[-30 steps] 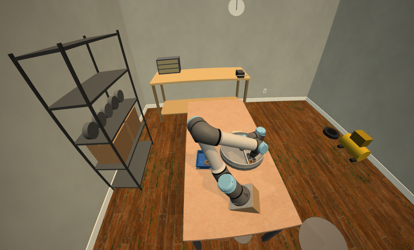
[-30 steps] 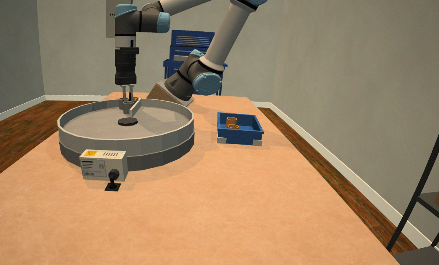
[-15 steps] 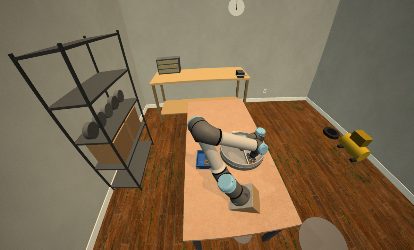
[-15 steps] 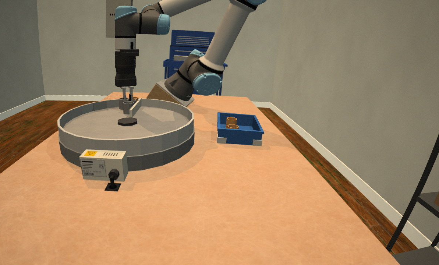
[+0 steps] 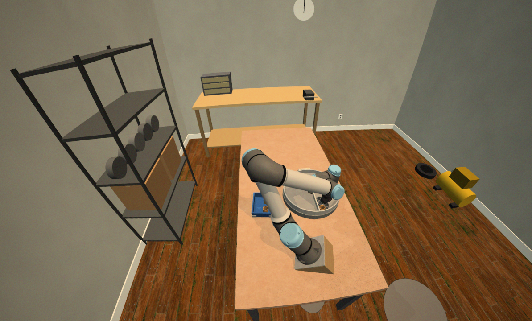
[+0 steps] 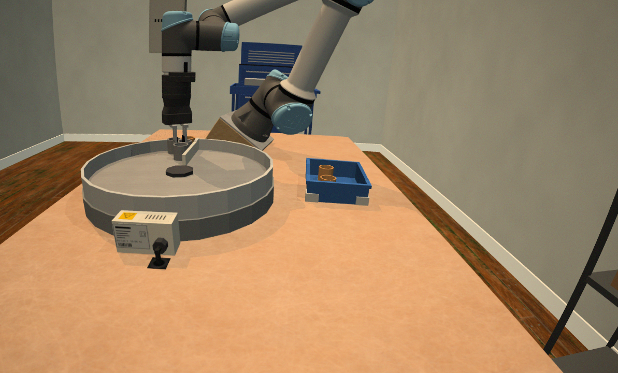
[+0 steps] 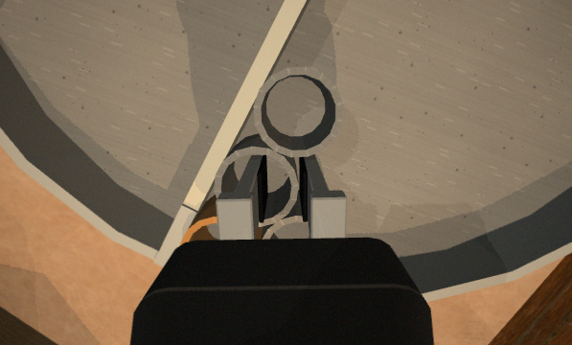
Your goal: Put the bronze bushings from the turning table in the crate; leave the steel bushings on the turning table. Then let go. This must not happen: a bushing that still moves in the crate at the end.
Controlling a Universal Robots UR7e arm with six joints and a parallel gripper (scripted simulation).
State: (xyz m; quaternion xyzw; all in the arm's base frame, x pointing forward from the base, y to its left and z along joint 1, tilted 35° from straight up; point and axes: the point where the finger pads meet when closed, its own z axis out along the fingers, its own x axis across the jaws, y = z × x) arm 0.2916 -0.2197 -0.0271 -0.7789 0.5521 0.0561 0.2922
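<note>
The grey turning table [image 5: 311,214] [image 6: 227,197] [image 7: 75,170] carries three upright steel bushings clustered by its divider: the nearest to the exterior view [image 6: 180,152] [image 7: 299,143], a middle one [image 7: 280,203] and a third [image 7: 286,220], partly hidden. A bronze bushing [image 5: 322,207] [image 6: 190,138] [image 7: 199,232] stands beside them, partly behind a finger. My gripper [image 6: 179,140] [image 7: 283,174] is partly open, holding nothing, low at the cluster; its fingers overlap the middle steel bushing's rim in the wrist view. The blue crate [image 5: 253,205] [image 6: 339,192] holds two bronze bushings, one taller-looking [image 6: 326,171], the other nearer [image 6: 328,178].
A pale divider [image 6: 190,151] [image 7: 247,96] runs beside the cluster. A dark hub [image 6: 179,171] sits at the turning table's centre. A white labelled box [image 6: 146,234] stands outside its rim. The arm passes over part of the crate in the top view.
</note>
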